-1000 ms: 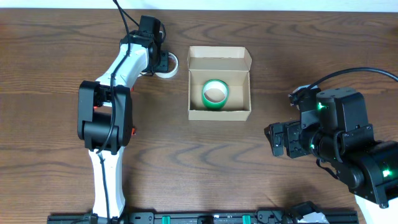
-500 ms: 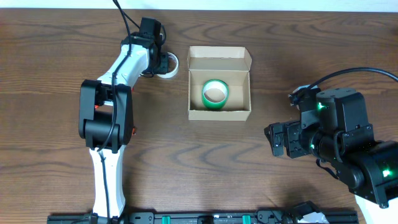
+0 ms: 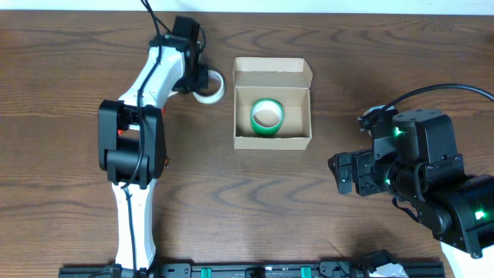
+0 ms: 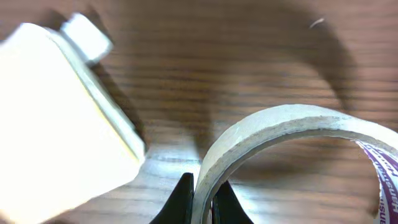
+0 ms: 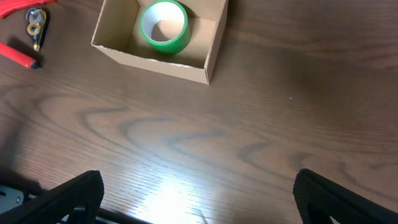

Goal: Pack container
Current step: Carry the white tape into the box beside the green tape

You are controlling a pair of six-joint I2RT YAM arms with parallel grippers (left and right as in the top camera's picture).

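Two arms share a dark brown, wood-grained tabletop (image 3: 231,201), with a pale strip (image 3: 347,6) showing beyond its far edge and a black rail (image 3: 255,271) running along its near edge. Light glares off the wood in both wrist views.

The container (image 3: 272,141) stands open at the middle of the tabletop, toward the far edge, its lid flap (image 3: 272,72) folded back on the far side. A green tape roll (image 3: 267,116) lies flat inside it.

Off the container's far-left corner, near but not touching it, the left gripper (image 3: 202,79) is clamped on the wall of a cream tape roll (image 3: 210,86). In the left wrist view one black finger (image 4: 183,200) sits on each side of that wall.

Toward the right edge, the right gripper (image 3: 347,171) hangs over bare wood with its jaws spread wide and nothing between them, well apart from the container.

Bare wood stretches from the container's near wall to the near edge, and along the whole left edge
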